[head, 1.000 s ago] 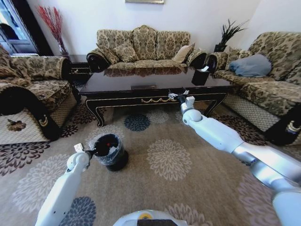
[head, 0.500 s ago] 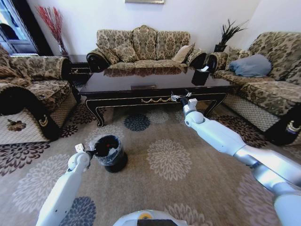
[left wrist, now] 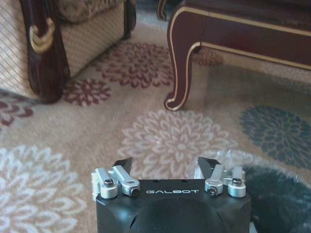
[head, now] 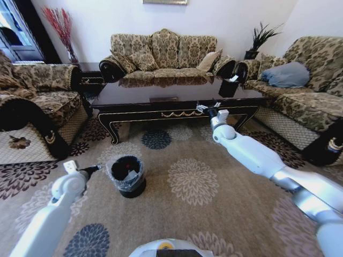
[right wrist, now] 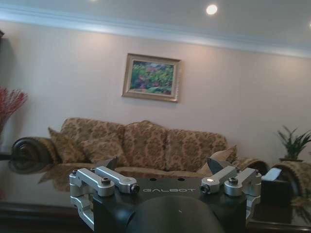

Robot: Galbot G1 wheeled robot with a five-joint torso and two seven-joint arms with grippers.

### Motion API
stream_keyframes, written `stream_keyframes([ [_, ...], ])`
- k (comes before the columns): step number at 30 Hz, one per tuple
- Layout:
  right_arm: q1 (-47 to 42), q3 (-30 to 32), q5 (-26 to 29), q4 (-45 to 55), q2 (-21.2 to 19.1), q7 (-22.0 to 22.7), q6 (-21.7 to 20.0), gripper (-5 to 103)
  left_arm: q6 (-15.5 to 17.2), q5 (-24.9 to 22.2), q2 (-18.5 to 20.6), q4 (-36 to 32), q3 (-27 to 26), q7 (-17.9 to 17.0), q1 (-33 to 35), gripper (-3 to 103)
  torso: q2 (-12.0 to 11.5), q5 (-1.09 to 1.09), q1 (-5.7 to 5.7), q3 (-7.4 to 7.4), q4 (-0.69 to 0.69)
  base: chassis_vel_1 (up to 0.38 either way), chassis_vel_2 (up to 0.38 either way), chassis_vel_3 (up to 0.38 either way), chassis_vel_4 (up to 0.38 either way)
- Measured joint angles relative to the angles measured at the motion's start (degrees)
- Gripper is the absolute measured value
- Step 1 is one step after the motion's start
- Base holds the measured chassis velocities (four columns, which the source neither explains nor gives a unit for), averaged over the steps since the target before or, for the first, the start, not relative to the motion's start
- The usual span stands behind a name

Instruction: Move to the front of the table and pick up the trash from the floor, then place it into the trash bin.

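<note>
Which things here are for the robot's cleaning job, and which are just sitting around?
For the job: trash bin, carpet floor, coffee table, left gripper beside the bin, right gripper at the table's edge.
Just there: sofa, blue-grey cushion, potted plant, framed painting.

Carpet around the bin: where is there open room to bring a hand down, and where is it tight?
Open carpet lies between the trash bin and the right gripper, in front of the table. It is tight on the bin's left, where the open left gripper hangs beside the rim, and toward the table leg.
</note>
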Motion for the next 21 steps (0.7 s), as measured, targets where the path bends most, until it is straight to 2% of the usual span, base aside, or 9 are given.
stream_keyframes([
  [2,-0.9,1.5,0.2,1.1,-1.1,0.5,-0.2,100,-0.1,-0.3,0.8,-1.2,-2.4,-0.7,1.8,86,0.0,0.04,0.0,0.0,-0.01,0.0,0.0,0.0,0.0],
  [4,-1.8,3.0,0.7,2.9,-2.6,0.8,-0.6,100,-1.8,1.0,0.9,-3.1,-5.7,1.3,4.8,96,0.0,0.01,0.0,0.0,0.06,0.0,0.0,0.0,0.0],
  [7,-2.8,4.2,2.8,5.5,-5.3,0.8,-2.1,100,-3.8,3.3,0.7,-6.3,-10.7,4.3,8.5,100,0.0,-0.02,0.0,0.0,0.08,0.0,0.0,0.0,0.0],
  [10,-4.9,6.3,4.4,9.6,-9.4,-0.7,-2.9,100,-11.9,13.2,0.4,-10.0,-20.3,14.2,14.3,100,0.0,0.0,0.0,0.0,0.02,0.0,0.0,0.0,0.0],
  [11,-4.9,6.3,4.4,9.6,-9.4,-0.7,-2.9,100,-11.9,13.2,0.4,-10.0,-20.3,14.2,14.3,100,0.0,0.0,0.0,0.0,0.02,0.0,0.0,0.0,0.0],
  [13,-7.4,8.8,3.5,12.2,-11.4,-3.1,-2.6,100,-19.0,17.2,-0.2,-11.3,-27.8,20.2,18.0,100,0.0,0.07,-0.01,-0.01,0.03,0.0,0.0,0.0,0.0],
  [17,-11.4,12.3,2.5,15.0,-12.6,-5.0,-1.9,100,-22.3,15.5,-1.9,-12.6,-32.8,21.9,20.3,100,0.0,-0.04,-0.01,-0.01,0.06,0.0,0.0,0.0,0.0],
  [19,-16.2,16.0,2.0,18.1,-13.7,-5.8,-1.4,100,-25.3,15.8,-4.0,-13.8,-35.6,23.7,22.2,100,0.0,0.04,-0.01,0.01,0.07,0.0,0.0,0.0,0.0],
  [21,-23.8,21.9,0.9,22.4,-14.7,-5.7,-1.1,100,-29.5,20.0,-7.1,-15.1,-37.0,27.6,24.5,100,0.0,0.01,-0.01,0.01,0.05,0.0,0.0,0.0,0.0],
])
